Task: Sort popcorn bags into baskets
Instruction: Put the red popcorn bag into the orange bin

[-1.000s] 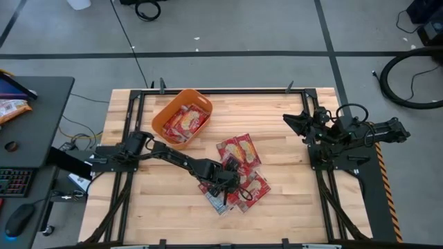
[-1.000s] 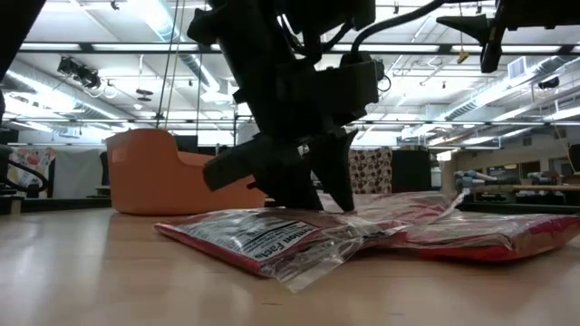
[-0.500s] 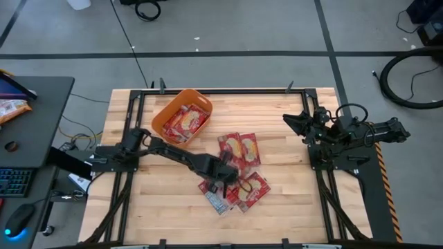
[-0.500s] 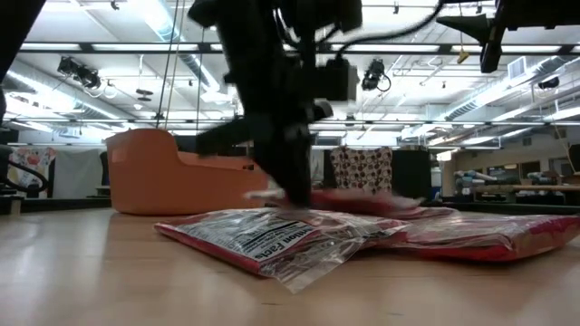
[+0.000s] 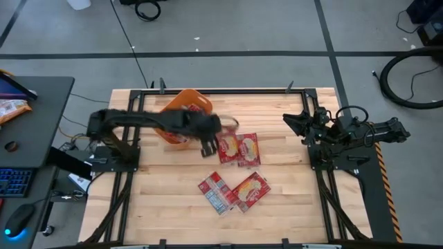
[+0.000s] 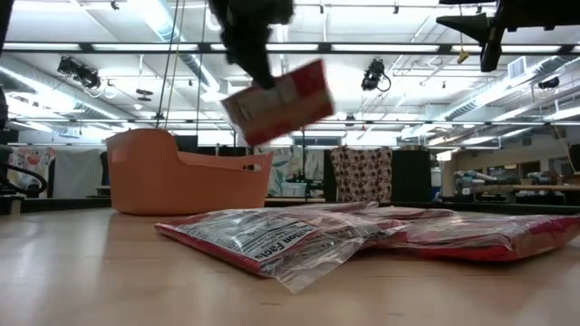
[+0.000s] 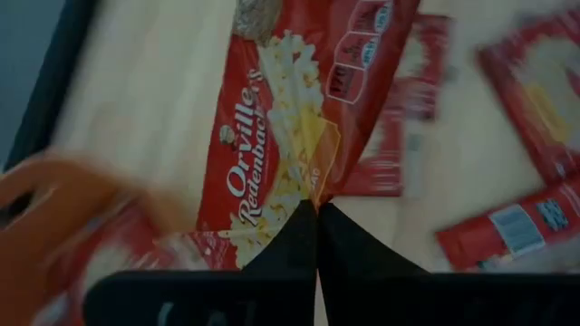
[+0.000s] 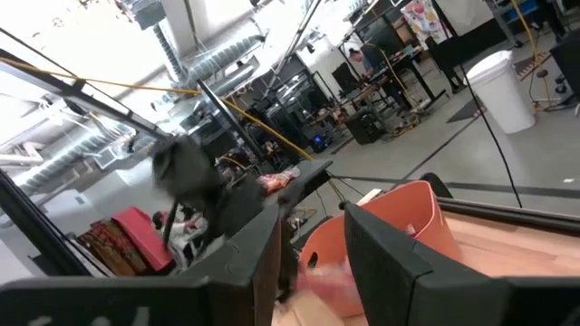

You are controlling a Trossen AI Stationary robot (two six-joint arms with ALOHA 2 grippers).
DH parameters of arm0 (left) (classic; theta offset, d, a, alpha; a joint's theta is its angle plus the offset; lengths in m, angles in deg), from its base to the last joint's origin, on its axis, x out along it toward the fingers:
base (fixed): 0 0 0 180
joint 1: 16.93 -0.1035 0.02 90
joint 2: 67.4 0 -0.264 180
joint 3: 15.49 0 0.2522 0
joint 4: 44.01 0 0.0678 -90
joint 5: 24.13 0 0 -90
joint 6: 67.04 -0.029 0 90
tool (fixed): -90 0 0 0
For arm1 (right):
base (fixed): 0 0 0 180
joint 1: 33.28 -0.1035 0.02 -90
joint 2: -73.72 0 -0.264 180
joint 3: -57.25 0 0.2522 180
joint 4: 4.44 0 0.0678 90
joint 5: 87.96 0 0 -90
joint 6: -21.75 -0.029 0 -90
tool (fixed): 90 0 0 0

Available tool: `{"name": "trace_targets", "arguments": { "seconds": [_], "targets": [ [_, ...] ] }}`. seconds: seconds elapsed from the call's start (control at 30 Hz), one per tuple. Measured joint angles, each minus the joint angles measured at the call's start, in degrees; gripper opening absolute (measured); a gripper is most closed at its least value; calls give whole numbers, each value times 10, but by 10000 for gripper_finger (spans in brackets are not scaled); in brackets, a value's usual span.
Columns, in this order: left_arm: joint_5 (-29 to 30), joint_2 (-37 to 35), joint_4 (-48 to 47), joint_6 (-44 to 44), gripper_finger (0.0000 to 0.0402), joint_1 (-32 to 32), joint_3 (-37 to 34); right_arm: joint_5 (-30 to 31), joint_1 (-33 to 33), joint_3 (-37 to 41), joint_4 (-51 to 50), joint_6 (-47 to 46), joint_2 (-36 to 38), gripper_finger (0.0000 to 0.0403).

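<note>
Left arm reaches from its mount at the table's left edge, stretched across toward the far middle of the table point(image 5: 291, 180), blurred. Left pincer point(image 5: 208, 142) sits just beside the orange basket point(image 5: 181, 104), raised off the table top. Fingers point(image 7: 304, 237) pressed together on the edge of one popcorn bag point(image 7: 281, 136); the bag hangs tilted in the air, well clear of the wood, in the low view point(image 6: 276, 102) above the basket wall point(image 6: 181, 181).

Basket near the far left corner of the table, red packets partly visible inside, mostly hidden by the arm.

Two bags point(image 5: 239, 149) lie flat side by side near the table's middle, just beside the pincer. Two more point(image 5: 235, 192) lie closer to the near edge, touching, one showing a pale printed back point(image 6: 272, 240).

Right arm folded at the right edge of the table, off the wood. Right pincer point(image 5: 294, 123) points toward the table's middle; its fingers stand apart with a gap between them, holding nothing point(image 8: 313, 254).
</note>
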Motion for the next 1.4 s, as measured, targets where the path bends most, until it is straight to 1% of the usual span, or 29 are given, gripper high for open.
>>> {"name": "trace_targets", "arguments": {
  "seconds": [0.13, 0.23, 0.33, 0.47, 0.6, 0.67, 0.77, 0.83, 0.93, 1.03, 1.1, 1.23, 1.33, 1.4],
  "targets": [
    [0, -34, -75, 62, 1, -56, 1, 4, 1, 0, 0, 11, 0, 130],
    [6, -36, -130, 74, 1, -93, -1, 12, 1, 0, 0, 14, 0, 130],
    [11, -35, -140, 82, 1, -128, -20, 14, 1, 0, 0, 14, 0, 130],
    [9, -30, -131, 88, 10, -178, -71, 14, 1, 0, 2, 10, 0, 130],
    [12, -30, -110, 74, 34, -218, -108, 14, 1, 0, 7, 9, 0, 130],
    [12, -31, -107, 70, 55, -232, -108, 13, 1, 0, 11, 9, 0, 130],
    [6, -32, -103, 68, 92, -235, -108, 13, 1, 0, 14, 9, 0, 130],
    [-34, -33, -88, 57, 116, -231, -108, 12, 1, 0, 15, 9, 0, 130],
    [-142, -33, -54, 29, 139, -210, -108, 12, 1, 0, 15, 9, 0, 130],
    [-237, -33, -1, -17, 144, -170, -108, 12, 1, 0, 15, 8, 0, 130],
    [-269, -33, 22, -61, 142, -137, -108, 12, 1, 0, 15, 9, 0, 130],
    [-262, -31, 32, -154, 142, -58, -109, 12, 1, 0, 17, 8, 0, 130],
    [-222, -31, 45, -195, 144, 10, -110, 11, 1, 0, 17, 8, 0, 130],
    [-187, -31, 62, -207, 151, 56, -110, 11, 1, 0, 17, 8, 0, 130]
  ]
}}
